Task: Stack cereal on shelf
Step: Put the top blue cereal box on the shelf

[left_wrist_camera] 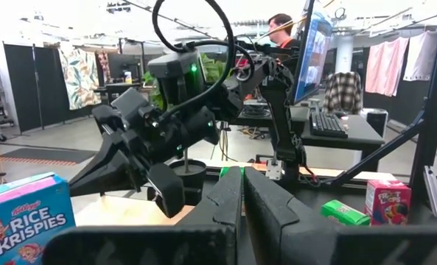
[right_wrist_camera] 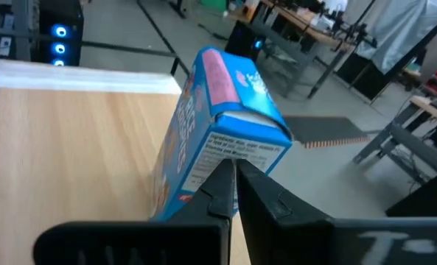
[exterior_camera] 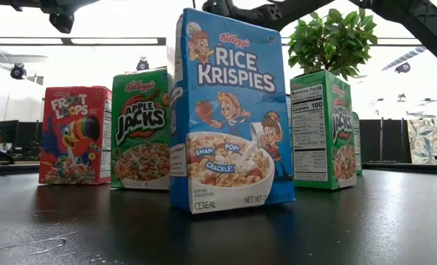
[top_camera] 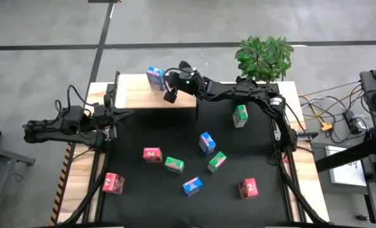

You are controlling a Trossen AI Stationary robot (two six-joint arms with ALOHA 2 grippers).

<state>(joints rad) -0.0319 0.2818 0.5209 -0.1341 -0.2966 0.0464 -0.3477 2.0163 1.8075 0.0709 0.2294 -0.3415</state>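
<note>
we see right gripper (top_camera: pixel 170 95) stretched over pale wood shelf (top_camera: pixel 137 95), jaws closed, empty | blue cardboard box (top_camera: pixel 155 78) upright | left gripper (top_camera: pixel 125 114) closed, empty

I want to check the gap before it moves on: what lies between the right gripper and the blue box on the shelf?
Only bare shelf; the high view shows nothing between right gripper and blue box.

The shelf (top_camera: pixel 137 92) is pale wood with a smooth, matt grain, and the table mat (top_camera: pixel 257 152) is black with a dull sheen. The cereal boxes, like the blue Rice Krispies box (exterior_camera: pixel 229 110), are glossy printed cardboard; the right gripper (right_wrist_camera: pixel 233 173) looks like matt black plastic
</note>
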